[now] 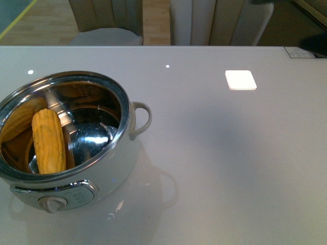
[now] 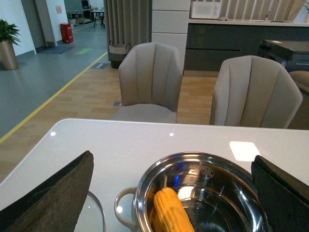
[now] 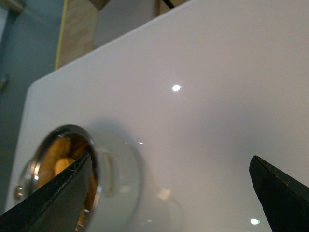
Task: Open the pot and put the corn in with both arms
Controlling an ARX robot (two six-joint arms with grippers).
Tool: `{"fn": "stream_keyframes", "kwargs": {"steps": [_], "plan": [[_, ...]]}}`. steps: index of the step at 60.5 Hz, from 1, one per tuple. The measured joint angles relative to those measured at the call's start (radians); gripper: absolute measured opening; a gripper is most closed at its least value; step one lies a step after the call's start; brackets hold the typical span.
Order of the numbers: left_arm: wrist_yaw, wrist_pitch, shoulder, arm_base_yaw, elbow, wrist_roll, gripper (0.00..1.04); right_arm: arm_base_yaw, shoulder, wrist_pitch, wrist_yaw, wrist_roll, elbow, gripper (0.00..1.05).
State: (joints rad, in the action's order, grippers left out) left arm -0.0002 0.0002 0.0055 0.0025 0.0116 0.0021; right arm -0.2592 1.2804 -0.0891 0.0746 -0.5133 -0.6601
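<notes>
The left pincer [image 2: 171, 193] stands with its two dark fingers [image 2: 53, 198] spread wide apart, holding nothing, the one pot [image 2: 203, 193] showing in the gap between them. The right pincer [image 3: 169, 193] is likewise spread wide, empty, its two fingers [image 3: 277, 193] framing the pot's white side and bare bench [image 3: 217, 96]. Dark, blurred parts of a pincer appear at the top right of the front view.

One pot [image 1: 66, 138] sits on the white bench [image 1: 230, 163], toward the robot's left, with no lid on it. It has one looped white handle [image 1: 141, 118] visible in the front view and one beige dial [image 1: 53, 203] on its near face. One corn [image 1: 48, 141] lies inside, leaning against the steel wall; the yellow shapes beside it are reflections in the shiny interior. In the left wrist view the corn [image 2: 171, 212] shows in the pot's near part, and a curved clear edge [image 2: 99, 212] of something round lies on the bench just beside the pot.

One bright white square [image 1: 240, 80] lies on the bench well apart from the pot. Two grey chairs [image 2: 150, 82] stand beyond the bench. Faint markings show on the pot's inner wall, too small to read; no other writing can be read.
</notes>
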Motion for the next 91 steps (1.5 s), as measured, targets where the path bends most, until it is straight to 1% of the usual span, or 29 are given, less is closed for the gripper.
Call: {"fn": "stream_keyframes", "kwargs": {"steps": [4,5,7,8,9,10,11,12,14,18,19,24,38,47,51,55,64,67,70,91], "plan": [[0.0,0.0,0.0,0.0,0.0,0.0,0.98,0.034,-0.117,0.026,0.0,0.058,0.062,0.96],[0.0,0.0,0.0,0.0,0.0,0.0,0.98,0.037,-0.135,0.016,-0.014,0.08,0.068,0.96],[0.0,0.0,0.0,0.0,0.0,0.0,0.98,0.026,-0.142,-0.139,-0.115,0.147,0.115,0.9],[0.0,0.0,0.0,0.0,0.0,0.0,0.98,0.025,-0.143,-0.185,-0.142,0.18,0.131,0.88],[0.002,0.0,0.0,0.0,0.0,0.0,0.98,0.024,-0.145,-0.277,-0.187,0.224,0.165,0.84],[0.002,0.0,0.0,0.0,0.0,0.0,0.98,0.024,-0.146,-0.32,-0.207,0.246,0.182,0.83],[0.001,0.0,0.0,0.0,0.0,0.0,0.98,0.025,-0.147,-0.399,-0.241,0.288,0.216,0.79],[0.0,0.0,0.0,0.0,0.0,0.0,0.98,0.029,-0.151,-0.47,-0.257,0.316,0.25,0.76],[-0.002,0.0,0.0,0.0,0.0,0.0,0.98,0.039,-0.159,-0.553,-0.271,0.363,0.294,0.71],[-0.001,0.0,0.0,0.0,0.0,0.0,0.98,0.057,-0.191,-0.65,-0.27,0.423,0.353,0.6],[-0.001,0.0,0.0,0.0,0.0,0.0,0.98,0.06,-0.198,-0.657,-0.268,0.431,0.36,0.58],[0.0,0.0,0.0,0.0,0.0,0.0,0.98,0.083,-0.266,-0.672,-0.238,0.475,0.405,0.43],[0.0,0.0,0.0,0.0,0.0,0.0,0.98,0.141,-0.394,-0.635,-0.185,0.499,0.512,0.02],[0.0,0.0,0.0,0.0,0.0,0.0,0.98,0.169,-0.484,-0.591,-0.159,0.507,0.554,0.02],[0.0,0.0,0.0,0.0,0.0,0.0,0.98,0.221,-0.528,-0.562,-0.089,0.507,0.573,0.02],[0.0,0.0,0.0,0.0,0.0,0.0,0.98,0.253,-0.576,-0.533,-0.084,0.507,0.589,0.02],[0.0,0.0,0.0,0.0,0.0,0.0,0.98,0.255,-0.661,-0.471,-0.076,0.507,0.612,0.02],[0.0,0.0,0.0,0.0,0.0,0.0,0.98,0.256,-0.67,-0.502,-0.076,0.507,0.638,0.02],[0.0,0.0,0.0,0.0,0.0,0.0,0.98,0.256,-0.688,-0.489,-0.078,0.507,0.642,0.02],[0.0,0.0,0.0,0.0,0.0,0.0,0.98,0.256,-0.903,-0.288,-0.075,0.507,0.642,0.02]]}}
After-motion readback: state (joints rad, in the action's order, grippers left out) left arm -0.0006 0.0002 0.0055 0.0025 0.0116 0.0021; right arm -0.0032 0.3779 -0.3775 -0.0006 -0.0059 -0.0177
